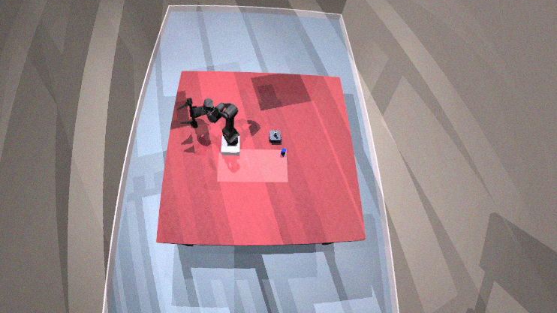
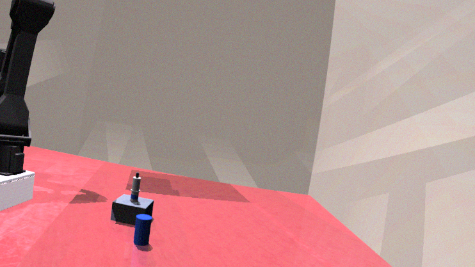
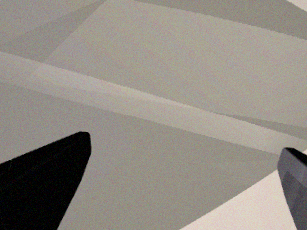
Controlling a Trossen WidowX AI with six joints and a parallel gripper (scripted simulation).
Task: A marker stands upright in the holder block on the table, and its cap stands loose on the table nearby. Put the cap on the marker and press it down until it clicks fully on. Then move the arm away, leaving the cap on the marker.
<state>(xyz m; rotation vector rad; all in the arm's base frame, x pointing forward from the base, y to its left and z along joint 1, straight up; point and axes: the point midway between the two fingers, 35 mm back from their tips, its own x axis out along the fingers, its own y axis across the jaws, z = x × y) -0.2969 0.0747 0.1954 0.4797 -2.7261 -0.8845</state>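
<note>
A grey marker (image 1: 275, 133) (image 2: 136, 184) stands upright in the dark holder block (image 1: 272, 141) (image 2: 130, 210) on the red table. Its blue cap (image 1: 283, 152) (image 2: 142, 230) stands upright on the table just in front of the block, apart from it. My gripper (image 1: 181, 115) (image 3: 184, 150) is open and holds nothing. It is turned out to the left of the arm's base, far from the marker and cap. The wrist view shows only the two fingertips against the grey wall. In the exterior view only the arm's base and upper link show, at the left edge.
The arm stands on a white pedestal (image 1: 230, 149) (image 2: 13, 187) left of the holder block. The red table (image 1: 266, 211) (image 2: 245, 228) stands on a pale blue floor, with grey walls behind. A paler rectangle (image 1: 254, 166) is marked on the table in front of the pedestal.
</note>
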